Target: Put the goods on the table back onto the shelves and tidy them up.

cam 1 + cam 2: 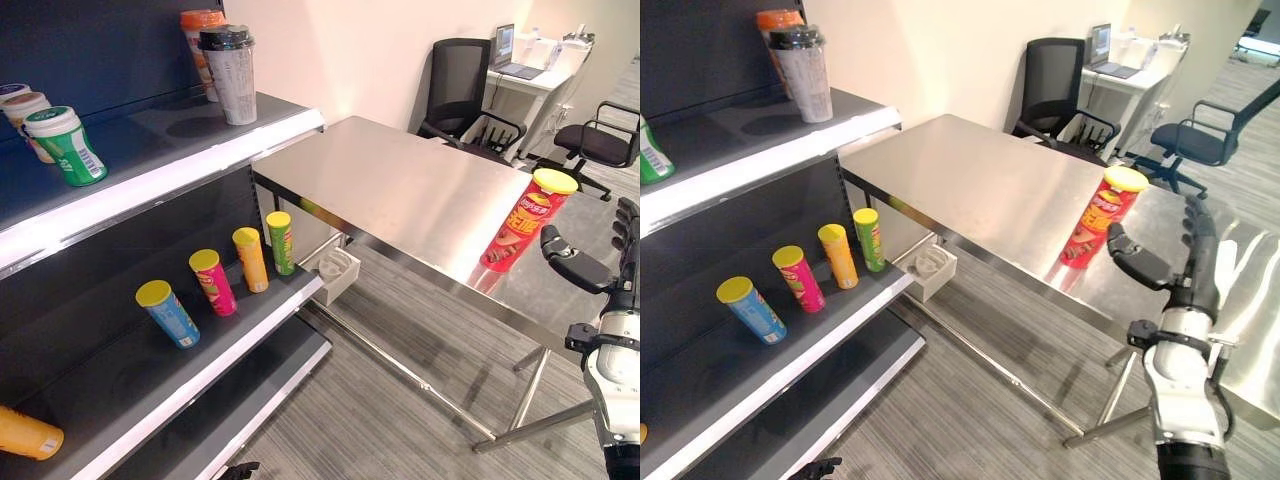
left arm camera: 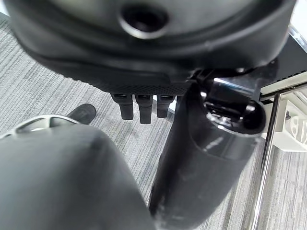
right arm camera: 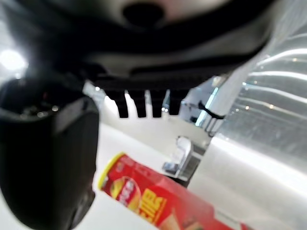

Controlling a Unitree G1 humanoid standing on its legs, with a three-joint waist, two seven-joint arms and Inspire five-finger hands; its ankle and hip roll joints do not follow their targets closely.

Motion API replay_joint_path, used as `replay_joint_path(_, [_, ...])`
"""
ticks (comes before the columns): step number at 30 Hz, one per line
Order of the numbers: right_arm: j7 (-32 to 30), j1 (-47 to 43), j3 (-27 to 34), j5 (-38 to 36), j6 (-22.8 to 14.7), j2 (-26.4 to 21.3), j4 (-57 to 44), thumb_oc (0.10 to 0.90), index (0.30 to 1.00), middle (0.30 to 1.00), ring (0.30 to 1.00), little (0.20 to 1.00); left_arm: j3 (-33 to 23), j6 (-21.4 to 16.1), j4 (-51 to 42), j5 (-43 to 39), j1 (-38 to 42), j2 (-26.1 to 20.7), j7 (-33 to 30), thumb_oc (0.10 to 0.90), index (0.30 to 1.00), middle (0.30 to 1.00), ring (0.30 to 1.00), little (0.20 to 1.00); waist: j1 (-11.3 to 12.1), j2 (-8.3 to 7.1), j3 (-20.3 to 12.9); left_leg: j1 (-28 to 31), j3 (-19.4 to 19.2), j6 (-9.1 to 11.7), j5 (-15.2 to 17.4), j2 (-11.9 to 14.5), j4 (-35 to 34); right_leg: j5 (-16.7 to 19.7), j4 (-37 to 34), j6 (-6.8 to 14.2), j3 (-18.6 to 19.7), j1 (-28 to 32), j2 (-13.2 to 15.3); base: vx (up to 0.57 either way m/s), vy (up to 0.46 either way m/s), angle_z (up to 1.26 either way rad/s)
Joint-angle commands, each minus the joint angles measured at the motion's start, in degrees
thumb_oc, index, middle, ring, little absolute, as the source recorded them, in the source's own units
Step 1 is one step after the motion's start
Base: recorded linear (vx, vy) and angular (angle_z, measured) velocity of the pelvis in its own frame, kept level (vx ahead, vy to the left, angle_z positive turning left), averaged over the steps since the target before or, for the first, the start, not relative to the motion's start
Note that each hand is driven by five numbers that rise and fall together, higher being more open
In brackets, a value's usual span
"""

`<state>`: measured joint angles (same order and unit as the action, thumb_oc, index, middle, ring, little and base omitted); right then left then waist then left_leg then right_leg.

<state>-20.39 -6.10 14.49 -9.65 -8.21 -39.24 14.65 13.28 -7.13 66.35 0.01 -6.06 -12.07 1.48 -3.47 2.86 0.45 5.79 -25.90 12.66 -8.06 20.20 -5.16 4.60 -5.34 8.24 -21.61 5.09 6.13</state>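
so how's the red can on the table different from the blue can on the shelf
The red can stands on the steel table, close to the right hand; the blue can stands on the middle shelf in a row of cans. The red can looks taller and larger than the blue can. Both are tubes with yellow lids, standing upright.

You are looking at one red can (image 1: 524, 224) standing on the table (image 1: 400, 185), five small cans (image 1: 225, 280) on the middle shelf (image 1: 130, 390), and two office chairs (image 1: 462, 85).
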Motion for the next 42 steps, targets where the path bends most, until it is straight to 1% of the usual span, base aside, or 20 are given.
replay_joint_path(1, [-1.53,-9.49,3.42,-2.83,-4.22,-7.33,-0.06,0.8,0.9,0.9,0.9,0.9,2.83,-0.2,1.21,0.49,1.13,-0.2,-0.13,0.8,0.9,0.9,0.9,0.9,2.06,-0.89,0.44,4.88,-1.98,1.75,-3.79,3.83,0.54,-6.36,0.66,-2.88,0.66,2.8,-2.34,0.0,0.0,0.0])
replay_joint_path(3, [-1.43,-10.08,3.18,-3.42,-4.34,-7.79,0.99,0.8,0.9,0.9,0.9,0.9,2.85,-0.17,1.21,0.34,1.02,-0.24,-0.06,0.8,0.9,0.9,0.9,0.9,2.18,-0.91,0.38,4.88,-1.88,1.8,-3.9,3.88,0.54,-6.42,0.67,-2.89,0.59,2.9,-2.37,0.01,-0.003,0.02])
replay_joint_path(4, [-1.44,-11.55,2.24,-4.06,-4.28,-8.74,3.21,0.8,0.9,0.9,0.9,0.9,3.07,-0.14,1.04,0.1,0.92,-0.32,-0.15,0.8,0.9,0.9,0.9,0.9,2.35,-0.93,0.33,4.86,-1.68,1.85,-4.17,3.99,0.53,-6.47,0.67,-2.95,0.53,3.0,-2.44,0.01,-0.013,0.04])
replay_joint_path(11, [1.01,-18.9,-3.39,-9.28,-3.67,-11.49,13.74,0.8,0.9,0.9,0.9,0.9,3.78,-0.09,0.52,-1.28,0.38,-0.77,-0.45,0.8,0.9,0.9,0.9,0.9,3.46,-1.47,0.06,4.67,-0.75,2.24,-6.41,4.73,0.53,-6.95,0.71,-3.53,0.18,3.3,-3.35,0.01,-0.02,0.01])
replay_joint_path(13, [3.12,-22.39,-6.44,-11.63,-3.26,-13.05,17.58,0.8,0.9,0.9,0.9,0.9,3.84,-0.11,0.6,-1.92,0.45,-1.14,-0.47,0.8,0.9,0.9,0.9,0.9,3.96,-1.95,0.04,4.64,-0.39,2.34,-7.58,5.05,0.54,-7.12,0.78,-3.78,-0.15,3.42,-3.78,0.01,-0.056,0.07])
replay_joint_path(17, [5.15,-24.98,-8.57,-14.86,-3.12,-14.41,20.89,0.8,0.9,0.9,0.9,0.9,3.55,-0.06,0.46,-3.15,0.36,-1.52,-0.79,0.8,0.9,0.9,0.9,0.9,4.27,-2.32,0.05,4.28,0.25,2.34,-9.18,5.52,0.52,-7.53,0.93,-4.26,-0.72,3.73,-4.21,0.0,-0.047,0.1])
replay_joint_path(22, [6.42,-26.61,-10.1,-16.19,-2.9,-15.18,24.35,0.8,0.9,0.9,0.9,0.9,3.05,-0.14,0.58,-3.86,0.09,-1.89,-0.78,0.8,0.9,0.9,0.9,0.9,4.76,-2.52,-0.05,4.11,0.73,2.34,-10.18,5.63,0.54,-7.69,0.89,-4.4,-1.33,4.02,-4.37,0.0,-0.021,0.05])
replay_joint_path(23, [7.2,-28.43,-11.46,-16.65,-2.61,-15.64,26.55,0.8,0.9,0.9,0.9,0.9,3.27,-0.24,0.47,-4.16,0.06,-1.94,-0.76,0.8,0.9,0.9,0.9,0.9,4.99,-2.65,-0.12,4.05,0.82,2.34,-10.53,5.66,0.54,-7.6,0.9,-4.39,-1.62,4.07,-4.42,0.0,-0.019,0.12])
replay_joint_path(25, [7.52,-29.44,-12.34,-16.88,-2.52,-15.81,27.77,0.8,0.9,0.9,0.9,0.9,3.38,-0.3,0.32,-4.49,0.04,-1.96,-0.74,0.8,0.9,0.9,0.9,0.9,5.09,-2.69,-0.11,3.95,0.94,2.34,-10.78,5.79,0.53,-7.58,0.91,-4.38,-1.77,4.14,-4.47,0.0,-0.021,0.1])
replay_joint_path(36, [7.41,-32.93,-14.72,-16.46,-2.23,-15.25,31.79,0.8,0.9,0.9,0.9,0.9,2.71,-0.53,-0.05,-5.9,-0.22,-2.24,-1.18,0.8,0.9,0.9,0.9,0.9,5.93,-2.81,-0.1,3.87,1.45,2.34,-11.01,6.01,0.46,-7.63,0.89,-4.53,-2.56,4.55,-4.73,0.0,-0.006,0.03])
replay_joint_path(37, [7.39,-33.32,-14.9,-16.49,-2.18,-15.31,32.34,0.733,0.799,0.799,0.799,0.799,2.69,-0.57,-0.04,-6.04,-0.27,-2.31,-1.22,0.8,0.9,0.9,0.9,0.9,6.02,-2.82,-0.13,3.81,1.57,2.34,-11.05,5.96,0.45,-7.59,0.87,-4.45,-2.68,4.55,-4.69,0.0,0.0,0.0])
replay_joint_path(38, [7.51,-33.86,-15.27,-16.64,-2.14,-15.4,32.92,0.591,0.587,0.587,0.587,0.587,2.59,-0.57,0.06,-6.17,-0.25,-2.34,-1.33,0.8,0.9,0.9,0.9,0.9,6.08,-2.81,-0.12,3.75,1.68,2.34,-11.2,5.93,0.44,-7.57,0.86,-4.42,-2.69,4.56,-4.66,0.02,-0.009,0.03])
replay_joint_path(39, [7.65,-34.03,-15.39,-16.69,-2.13,-15.43,33.15,0.466,0.399,0.399,0.399,0.399,2.53,-0.62,0.1,-6.24,-0.28,-2.38,-1.37,0.8,0.9,0.9,0.9,0.9,6.15,-2.83,-0.12,3.72,1.71,2.34,-11.29,5.93,0.44,-7.56,0.86,-4.41,-2.7,4.56,-4.64,0.01,-0.006,0.05])
replay_joint_path(40, [7.61,-34.16,-15.52,-16.53,-2.1,-15.52,33.24,0.4,0.3,0.3,0.3,0.3,2.48,-0.57,0.11,-6.24,-0.23,-2.38,-1.39,0.8,0.9,0.9,0.9,0.9,6.14,-2.83,-0.1,3.67,1.81,2.34,-11.36,5.91,0.44,-7.53,0.86,-4.39,-2.76,4.57,-4.62,0.01,-0.004,0.04])
replay_joint_path(42, [7.45,-34.13,-15.5,-16.33,-2.17,-15.36,33.41,0.4,0.3,0.3,0.3,0.3,2.55,-0.66,-0.05,-6.23,-0.15,-2.38,-1.51,0.8,0.9,0.9,0.9,0.9,6.2,-2.75,-0.09,3.57,1.98,2.34,-11.51,5.9,0.43,-7.53,0.87,-4.37,-2.95,4.66,-4.55,0.01,-0.002,0.04])
